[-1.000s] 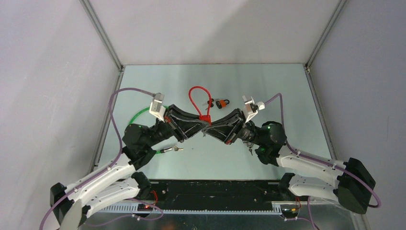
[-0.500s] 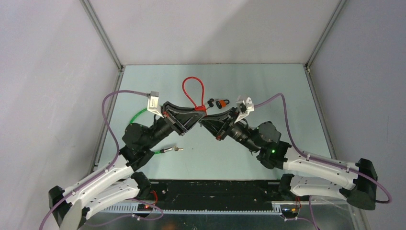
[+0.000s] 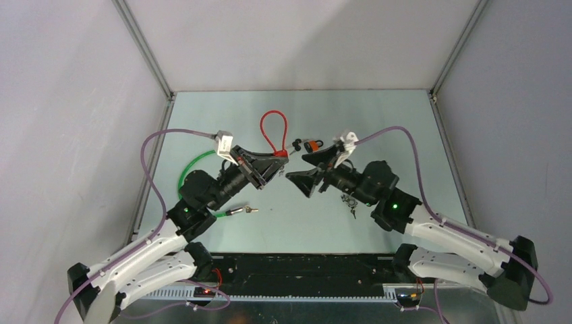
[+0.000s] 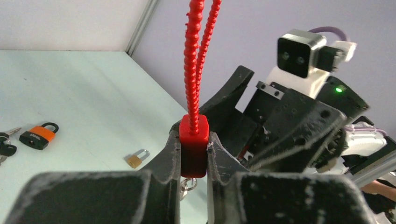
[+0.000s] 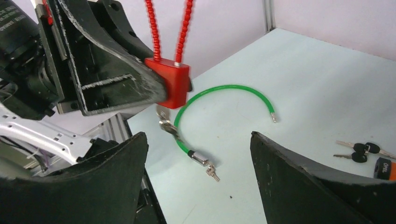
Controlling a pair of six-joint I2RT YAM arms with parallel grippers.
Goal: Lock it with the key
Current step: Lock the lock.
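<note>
A red cable lock hangs in the air, its body [image 4: 193,149] clamped between the jaws of my left gripper [image 3: 276,162], which is shut on it. Its red ribbed loop [image 3: 273,131] rises away from the body. A small silver key on a ring [image 5: 164,122] sticks out of the underside of the lock body [image 5: 170,84]. My right gripper [image 5: 198,136] stands wide open to the right of the lock, a short gap away from the key, with nothing between its fingers. In the top view the right gripper [image 3: 305,170] faces the left one.
A green cable lock [image 3: 195,165] lies at the left, its metal end and key [image 3: 241,210] on the table. An orange padlock [image 3: 311,144] with black-headed keys [image 5: 359,151] lies behind the grippers. A small brass padlock [image 4: 135,159] and a key bunch [image 3: 349,202] lie near the right arm.
My right gripper, shut at the lock a second ago, has opened wide. The left gripper kept its hold on the red lock and shifted slightly.
</note>
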